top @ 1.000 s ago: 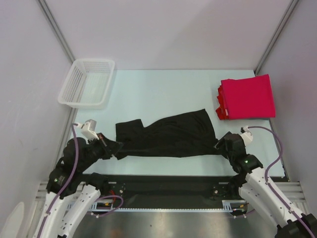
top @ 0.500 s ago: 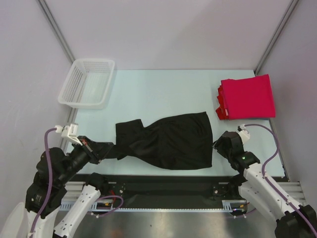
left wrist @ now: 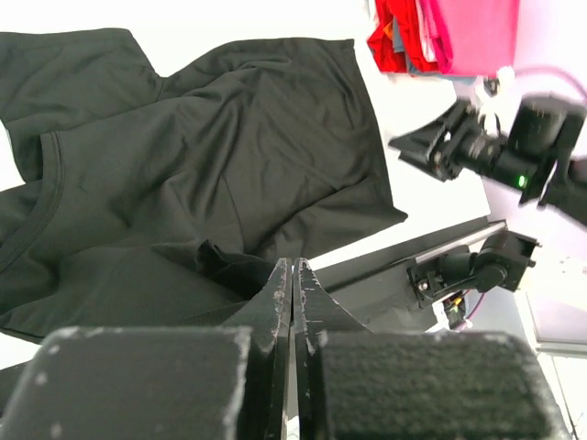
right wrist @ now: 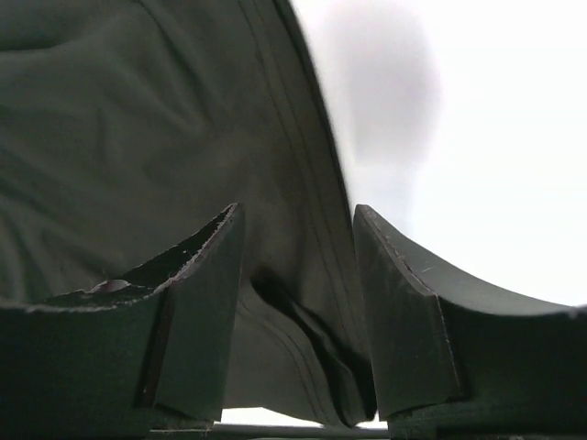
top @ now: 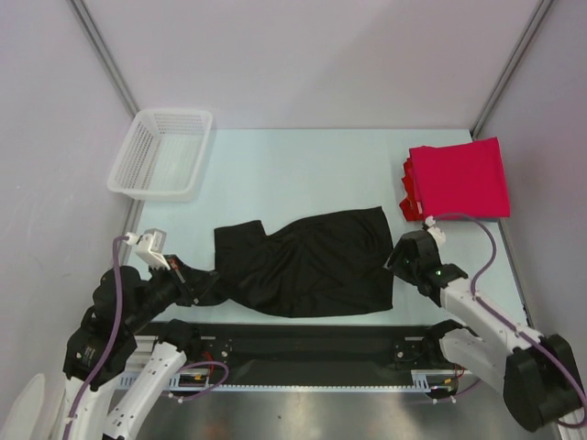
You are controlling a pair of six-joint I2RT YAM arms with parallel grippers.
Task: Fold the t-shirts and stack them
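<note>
The black t-shirt [top: 307,261] lies spread and wrinkled on the near middle of the table; it also fills the left wrist view [left wrist: 202,156]. My left gripper [top: 209,287] is at its near left corner. Its fingers are pressed together [left wrist: 292,264], with a bunched fold of black cloth at their tips. My right gripper [top: 396,260] is at the shirt's right hem, open, with the hem lying between the two fingers [right wrist: 296,213]. A folded stack of red t-shirts [top: 457,180] lies at the far right and shows in the left wrist view [left wrist: 459,32].
A white mesh basket [top: 161,152] stands at the far left of the pale table [top: 293,174]. Grey walls close in both sides and the back. A black rail [top: 303,339] runs along the near edge.
The black shirt has gone from a narrow stretched band to a wider spread. My left gripper swung left, then came back right. My right gripper moved slightly up and left along the hem.
</note>
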